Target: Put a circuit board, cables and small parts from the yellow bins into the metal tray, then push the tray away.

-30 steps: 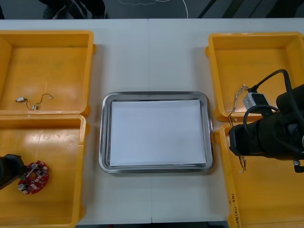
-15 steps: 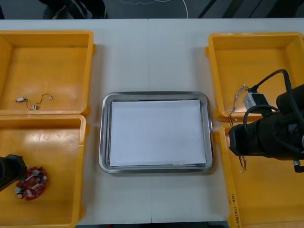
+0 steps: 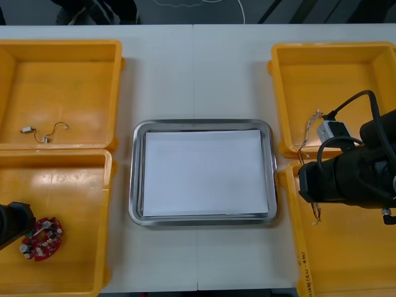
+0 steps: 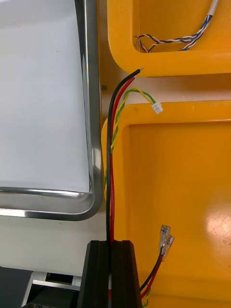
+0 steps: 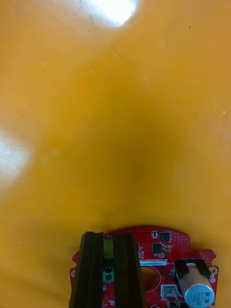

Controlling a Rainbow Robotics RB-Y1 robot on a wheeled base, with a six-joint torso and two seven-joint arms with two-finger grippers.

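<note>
Metal tray [image 3: 132, 185] sat mid-table, white inside, with no parts in it. Left far bin [image 3: 68, 86] held one thin cable [image 3: 44, 132] with small ends. Left near bin [image 3: 74, 185] held the red circuit board [image 3: 42, 236], close to its outer wall. Right far bin [image 3: 328, 74] held the twisted blue and white cable [image 4: 173, 40], lying against its near wall. Right near bin [image 3: 346, 253] sat partly under the right arm [image 3: 346, 178].

Left arm [image 3: 11, 224] reached in low from the table's left edge over the near bin. Left gripper [image 5: 108, 237] was clamped on the board's rim, fingers nearly together with a green component between them. Couldn't tell if the board was off the bin floor.

The right arm was across the inner rim of the right near bin. Right gripper [image 4: 113, 244] was pinched tight on the red and yellow cable [image 4: 113, 144]. The bundle ran from the fingertips along the gap between the tray and the bin. Its white plug [image 4: 157, 108] was over the far rim of the right near bin. The tail with metal terminals [image 4: 165, 240] was over the near bin's floor, just beside the fingers.
</note>
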